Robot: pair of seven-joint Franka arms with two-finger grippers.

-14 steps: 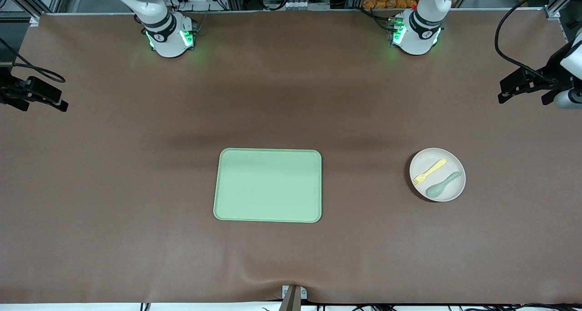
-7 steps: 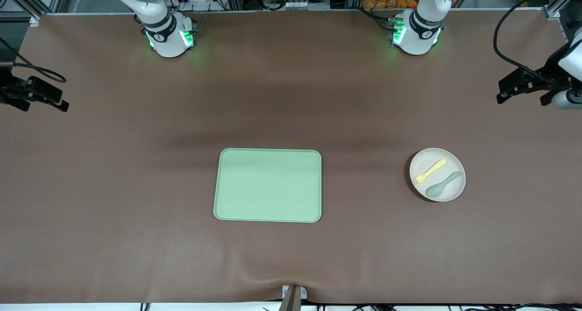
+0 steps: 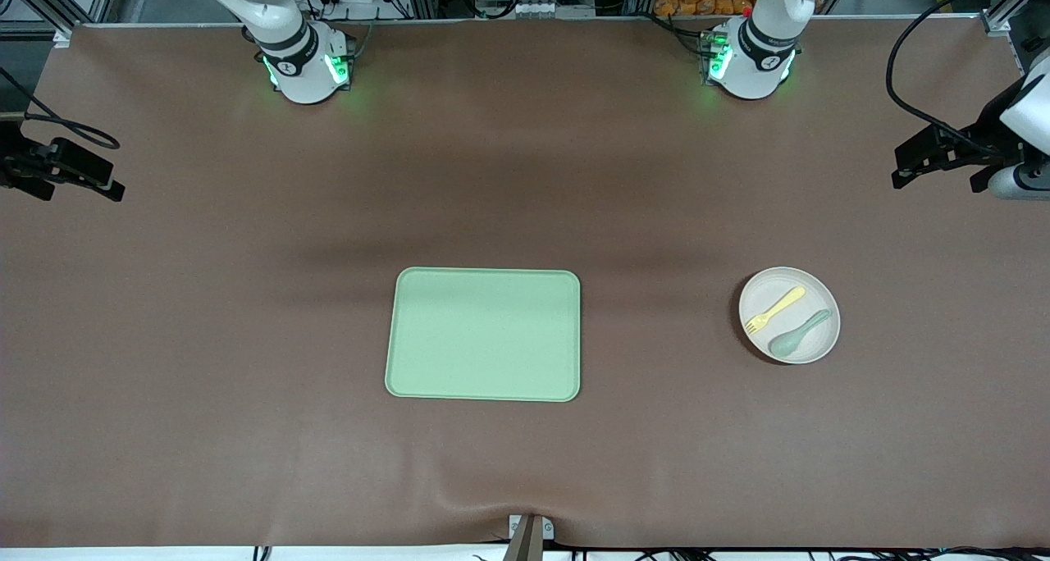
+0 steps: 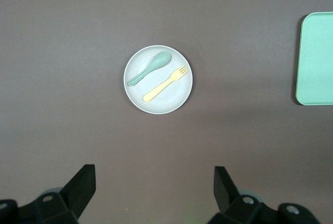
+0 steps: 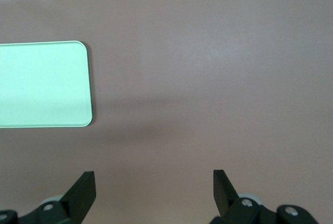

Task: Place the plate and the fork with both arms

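Observation:
An off-white round plate [image 3: 812,344] [image 4: 177,96] lies toward the left arm's end of the table. On it rest a pale-yellow fork [image 3: 775,309] [image 4: 165,84] and, beside it and nearer the front camera, a grey-green spoon [image 3: 798,334] [image 4: 151,67]. My left gripper [image 4: 154,174] [image 3: 939,175] hangs high over bare table between the plate and its base, open, holding nothing. My right gripper [image 5: 154,179] [image 3: 72,185] hangs high over bare table toward the right arm's end, open and holding nothing.
A rectangular light-green tray [image 3: 484,334] [image 5: 44,84] [image 4: 317,60] lies flat in the middle of the table, with nothing on it. Brown mat covers the whole table. A small bracket [image 3: 529,532] sits at the table's near edge.
The left gripper has drifted very slightly in the front view. The plate, fork, spoon and tray have not moved.

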